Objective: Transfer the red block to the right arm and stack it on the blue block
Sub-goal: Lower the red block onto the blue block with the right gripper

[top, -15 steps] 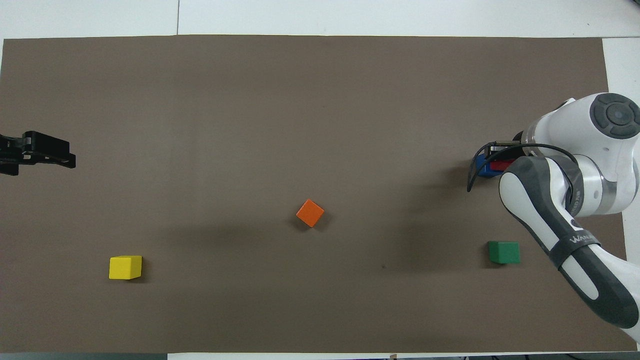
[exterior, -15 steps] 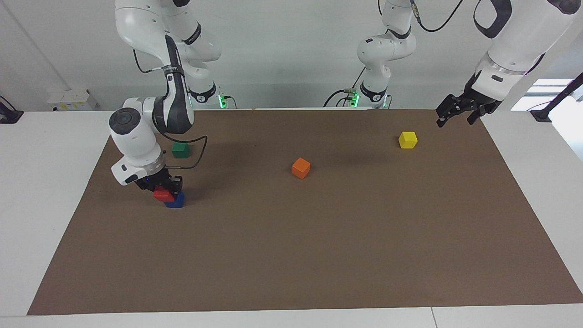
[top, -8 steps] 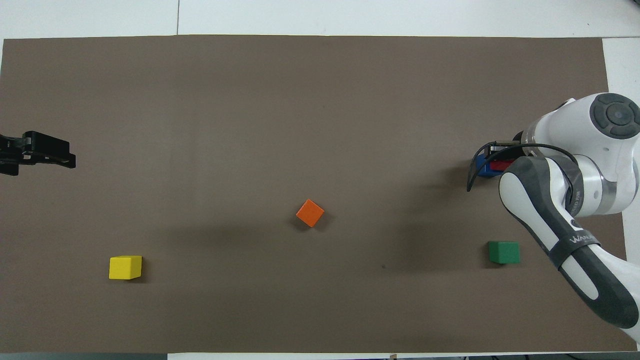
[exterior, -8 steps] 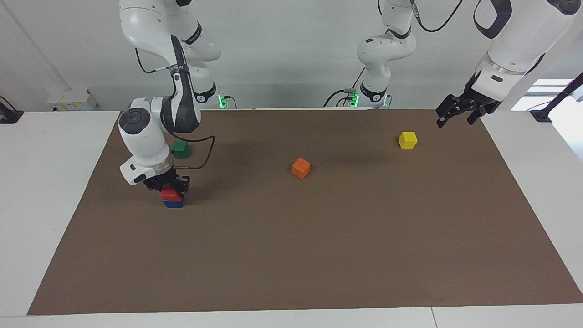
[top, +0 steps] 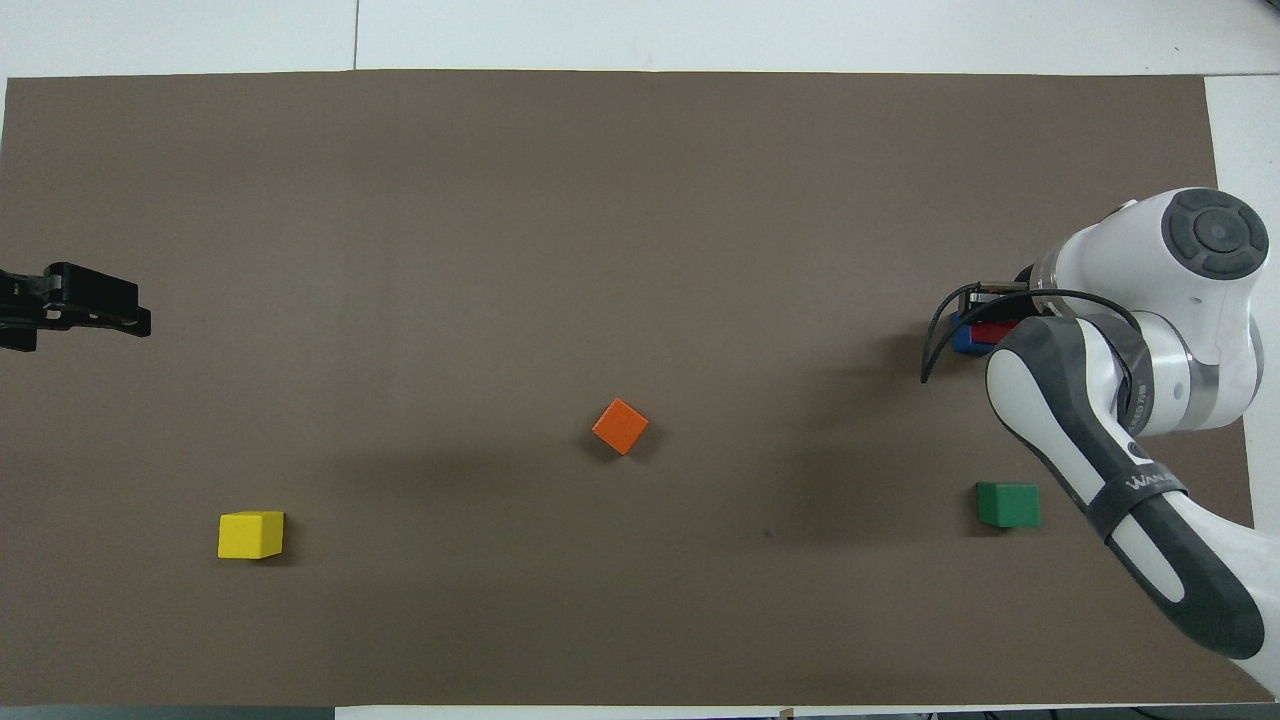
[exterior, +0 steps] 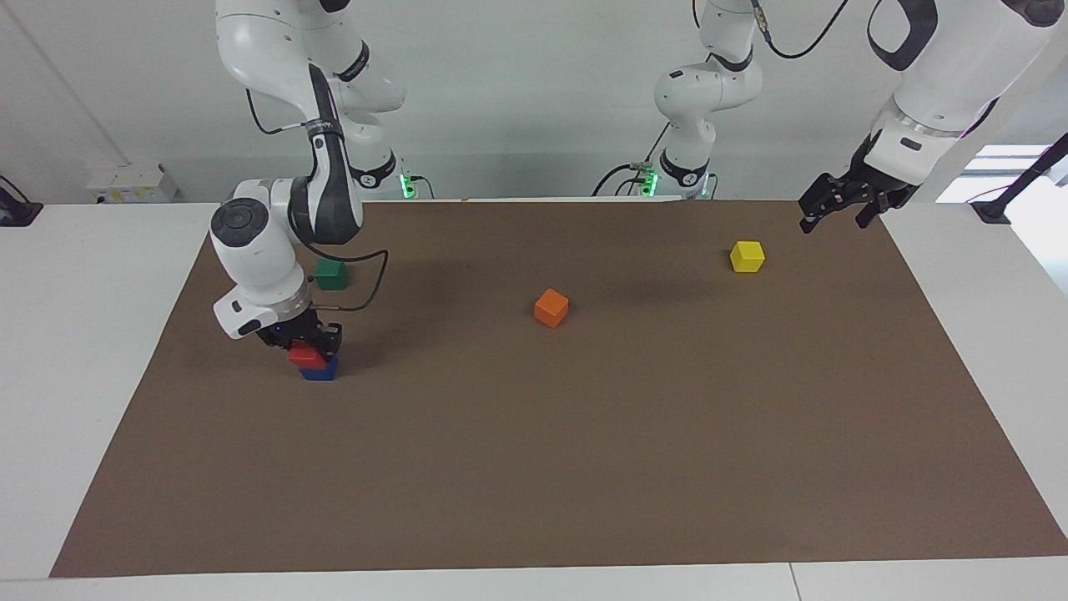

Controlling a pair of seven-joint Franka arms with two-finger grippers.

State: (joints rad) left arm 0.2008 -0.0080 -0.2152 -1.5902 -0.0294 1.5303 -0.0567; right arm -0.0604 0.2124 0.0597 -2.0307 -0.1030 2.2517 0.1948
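Note:
The red block (exterior: pixel 305 356) is in my right gripper (exterior: pixel 310 346), which is shut on it. It rests on top of the blue block (exterior: pixel 321 372), slightly offset toward the right arm's end of the table. In the overhead view my right arm hides most of both, and only slivers of the red block (top: pixel 996 332) and the blue block (top: pixel 962 341) show. My left gripper (exterior: pixel 834 219) is open and empty. It waits in the air over the mat's edge at the left arm's end, and its tip also shows in the overhead view (top: pixel 95 308).
An orange cube (exterior: pixel 551 308) lies mid-mat. A yellow cube (exterior: pixel 747 256) sits near the left gripper. A dark green cube (exterior: pixel 331 274) lies nearer to the robots than the stack, partly covered by the right arm. The brown mat (exterior: pixel 584 467) covers the table.
My right gripper kept hold of the red block on top of the blue block and shifted slightly sideways. The wrist stayed at the same height. The left arm has not moved.

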